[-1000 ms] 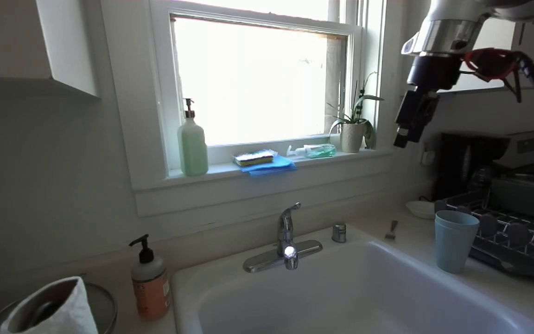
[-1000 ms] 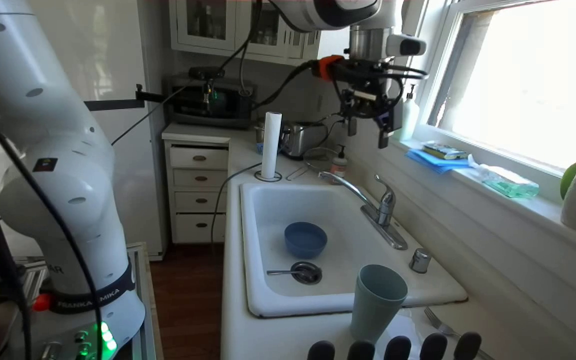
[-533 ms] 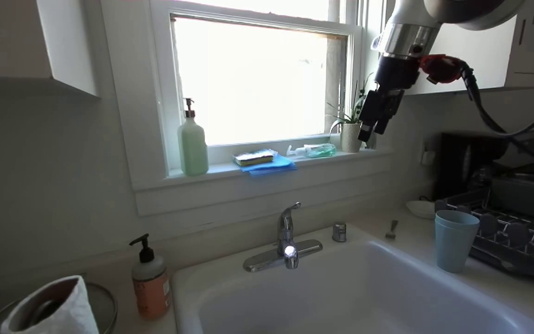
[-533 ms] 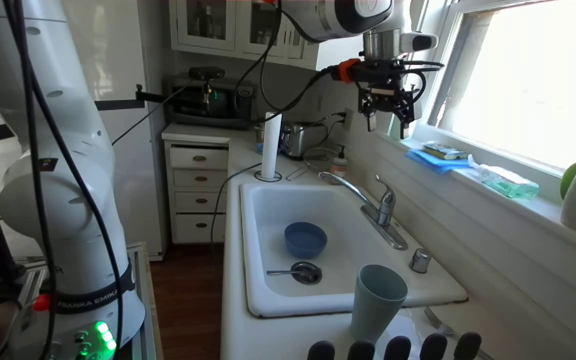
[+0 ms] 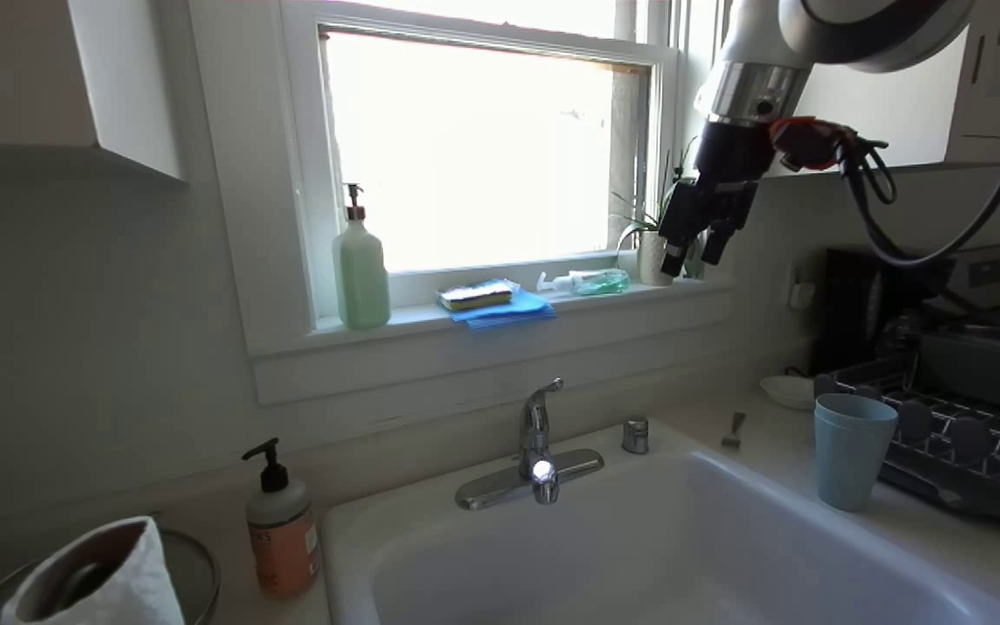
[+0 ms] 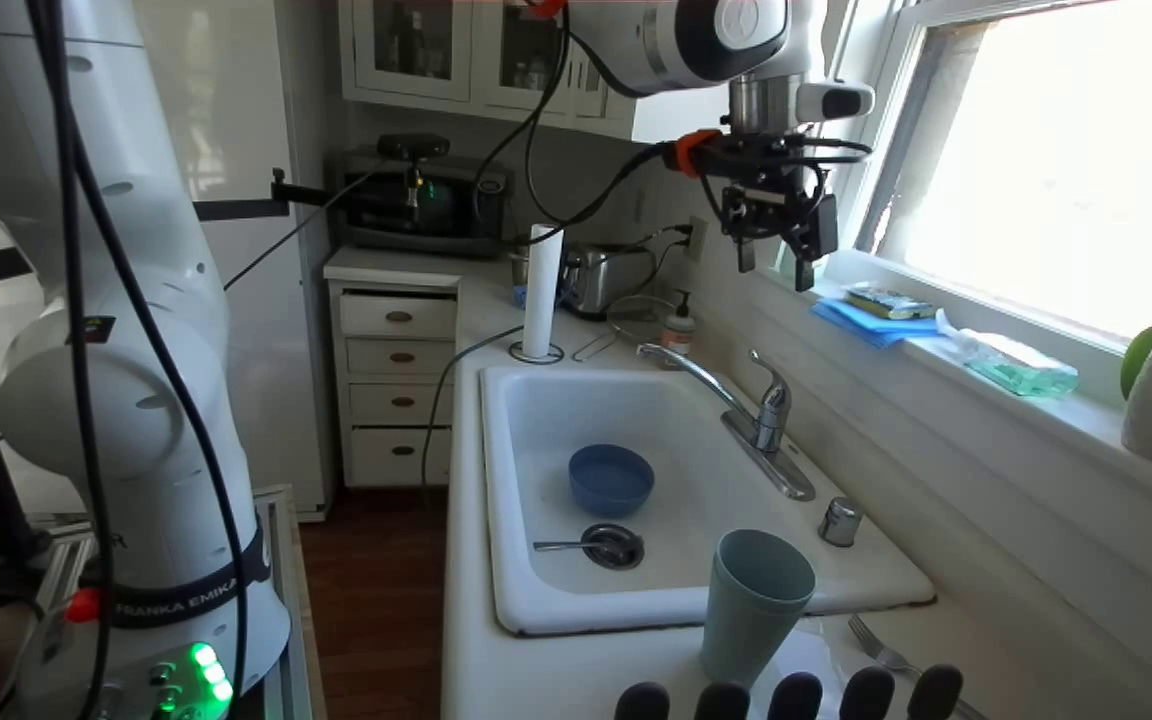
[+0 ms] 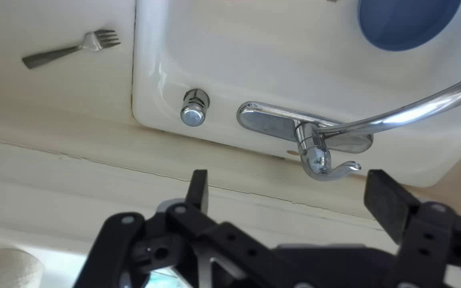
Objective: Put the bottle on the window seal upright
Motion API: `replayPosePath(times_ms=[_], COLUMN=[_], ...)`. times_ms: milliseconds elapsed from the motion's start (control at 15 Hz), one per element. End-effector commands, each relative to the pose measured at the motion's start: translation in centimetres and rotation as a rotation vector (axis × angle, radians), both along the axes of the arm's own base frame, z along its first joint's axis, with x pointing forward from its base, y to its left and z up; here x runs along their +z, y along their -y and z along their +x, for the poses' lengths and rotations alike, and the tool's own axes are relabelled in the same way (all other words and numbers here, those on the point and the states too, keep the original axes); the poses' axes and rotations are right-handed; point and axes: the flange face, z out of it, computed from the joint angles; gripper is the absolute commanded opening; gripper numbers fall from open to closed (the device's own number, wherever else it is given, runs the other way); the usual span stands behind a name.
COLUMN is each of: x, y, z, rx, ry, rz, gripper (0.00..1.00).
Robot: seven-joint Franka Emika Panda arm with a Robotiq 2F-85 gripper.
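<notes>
The bottle (image 5: 601, 282), small and translucent teal with a pale pump top, lies on its side on the window seal (image 5: 413, 318). In an exterior view the bottle (image 6: 1024, 376) and the white seal (image 6: 1101, 412) also show. In the wrist view only a teal patch, likely the bottle (image 7: 164, 281), shows behind a finger; the rest is hidden. My gripper (image 5: 693, 256) is open and empty. The gripper (image 6: 775, 267) hangs above the level of the seal, fingers downward. In the wrist view its open fingers (image 7: 286, 192) frame the wall below the seal.
On the seal stand a pale green pump dispenser (image 5: 363, 273), a sponge (image 5: 476, 295) on blue cloths (image 5: 513, 312), and a potted plant (image 5: 654, 258). Below are the faucet (image 6: 771, 400), the sink with a blue bowl (image 6: 611, 480), and a cup (image 6: 758, 600).
My gripper has moved towards the window, leftward in an exterior view, then dipped slightly in the last half second. The bottle has not moved.
</notes>
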Motion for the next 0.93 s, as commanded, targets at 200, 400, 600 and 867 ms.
replayPosePath(times_ms=[200, 400, 600, 867], x=[-1.9, -1.3, -0.6, -0.8], y=[1.6, 2.7, 3.4, 4.0], z=[6.3, 8.9, 11.5, 14.5], rx=[-0.348, -0.473, -0.607, -0.649], ry=[0.052, 0.128, 0.195, 0.254], rz=[0.067, 0.083, 0.105, 0.128], gripper=[1.0, 1.0, 1.0, 1.0])
